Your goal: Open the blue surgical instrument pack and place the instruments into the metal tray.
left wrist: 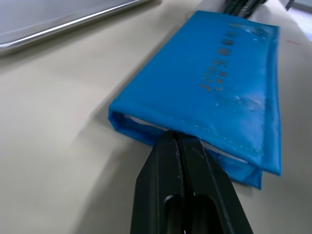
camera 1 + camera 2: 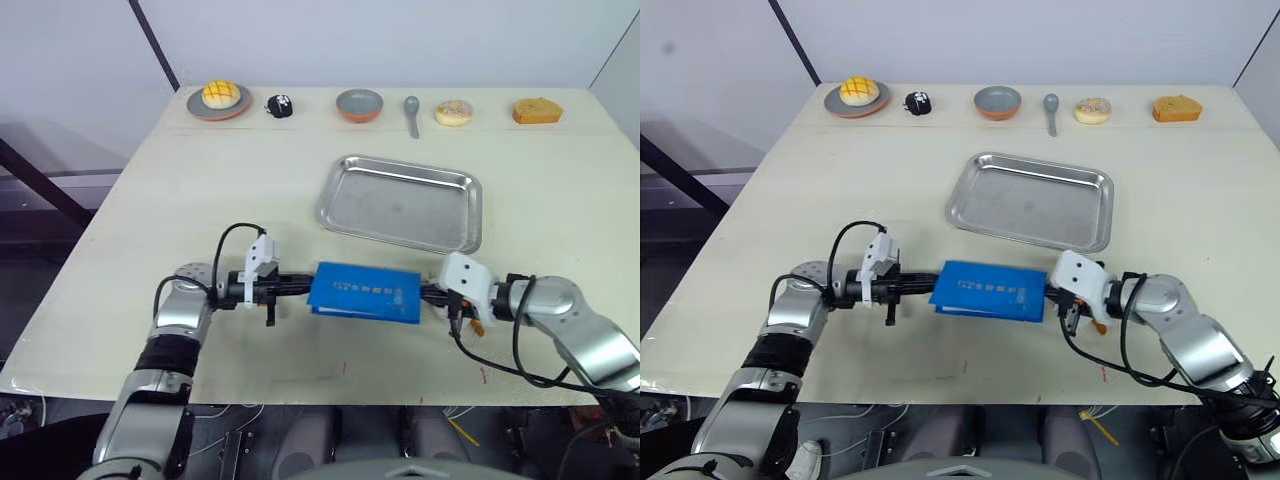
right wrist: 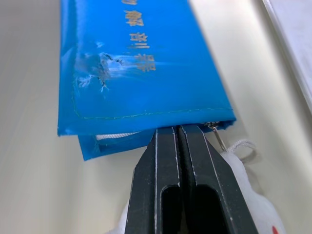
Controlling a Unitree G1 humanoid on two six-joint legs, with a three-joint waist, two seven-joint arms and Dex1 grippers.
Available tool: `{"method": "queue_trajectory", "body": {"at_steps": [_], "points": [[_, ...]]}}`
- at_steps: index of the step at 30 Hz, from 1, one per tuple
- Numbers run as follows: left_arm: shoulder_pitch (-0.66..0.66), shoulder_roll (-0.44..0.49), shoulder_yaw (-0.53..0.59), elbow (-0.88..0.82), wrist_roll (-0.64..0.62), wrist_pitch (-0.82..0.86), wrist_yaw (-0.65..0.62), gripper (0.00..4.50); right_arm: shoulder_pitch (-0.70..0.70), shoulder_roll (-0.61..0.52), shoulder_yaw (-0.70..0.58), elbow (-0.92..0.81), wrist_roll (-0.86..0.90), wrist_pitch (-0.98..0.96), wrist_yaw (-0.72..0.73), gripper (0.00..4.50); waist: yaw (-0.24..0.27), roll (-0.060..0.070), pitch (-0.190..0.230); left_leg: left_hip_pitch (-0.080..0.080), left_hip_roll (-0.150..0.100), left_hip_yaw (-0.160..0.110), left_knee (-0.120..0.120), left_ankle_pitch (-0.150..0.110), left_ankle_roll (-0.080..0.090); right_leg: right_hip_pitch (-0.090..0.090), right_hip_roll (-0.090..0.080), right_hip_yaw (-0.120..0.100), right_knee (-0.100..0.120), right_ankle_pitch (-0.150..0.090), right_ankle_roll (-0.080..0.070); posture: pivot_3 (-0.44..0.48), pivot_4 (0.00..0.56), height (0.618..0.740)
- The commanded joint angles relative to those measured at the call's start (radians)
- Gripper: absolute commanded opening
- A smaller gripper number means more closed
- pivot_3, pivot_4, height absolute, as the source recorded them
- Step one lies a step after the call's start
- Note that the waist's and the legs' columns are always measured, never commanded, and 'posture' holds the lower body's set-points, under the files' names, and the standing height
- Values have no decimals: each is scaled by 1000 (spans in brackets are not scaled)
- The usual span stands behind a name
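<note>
The blue surgical instrument pack (image 2: 366,291) is held closed between my grippers, just above the table near its front edge, with small print on top. My left gripper (image 2: 312,287) holds its left end, fingers (image 1: 165,165) pressed together at the seam where the white lining shows. At the opposite end my right gripper (image 2: 425,295) is shut the same way, tips tucked under the top flap beside a zipper pull (image 3: 217,134). The instruments are hidden. Just behind the pack sits the metal tray (image 2: 330,200), with nothing in it.
A white soft object with a cord loop (image 3: 243,204) lies under my right fingers. Along the far edge stand a plate with a yellow bun (image 2: 220,97), a small black object (image 2: 279,106), a grey bowl (image 2: 359,104), a spoon (image 2: 412,113), a doughnut (image 2: 454,112) and a cake piece (image 2: 537,110).
</note>
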Motion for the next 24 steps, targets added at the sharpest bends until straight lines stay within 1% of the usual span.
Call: {"method": "queue_trajectory", "body": {"at_steps": [1,5,10,14,19,21,24], "points": [[16,-57,-87,17,27,4,5,0,12,-42,-59,3,12,-45,40,101,2,2,-1,0,0,0,0,0,0,0,0,0,0,0,0,0,150,740],[-4,-72,-94,46,38,-11,7,0,31,-58,-63,-3,24,-59,77,101,5,3,-2,0,0,0,0,0,1,1,0,0,0,0,0,0,150,740],[-12,-60,-99,73,50,-33,-10,0,51,-51,-62,-16,7,-69,72,101,4,4,-3,0,0,0,0,0,1,1,0,0,0,0,0,0,150,740],[-5,-19,-78,80,49,-27,-14,0,120,-84,-160,-40,28,-100,76,101,7,4,-3,1,0,0,0,0,1,1,0,0,0,0,0,0,150,740],[-1,25,-47,73,25,-18,-11,0,195,-103,-278,-65,74,-147,93,101,-10,5,-3,2,1,0,0,-1,1,2,1,0,0,0,0,0,150,740],[-15,45,-17,73,-1,-6,-13,0,227,-93,-334,-75,123,-140,102,101,-14,5,-3,2,2,0,0,-1,2,2,2,1,0,0,0,0,150,740],[-16,89,13,43,-35,2,-35,0,282,-96,-401,-72,150,-167,119,101,-17,3,-2,2,3,1,0,-1,2,1,4,1,0,0,0,0,150,740]]}}
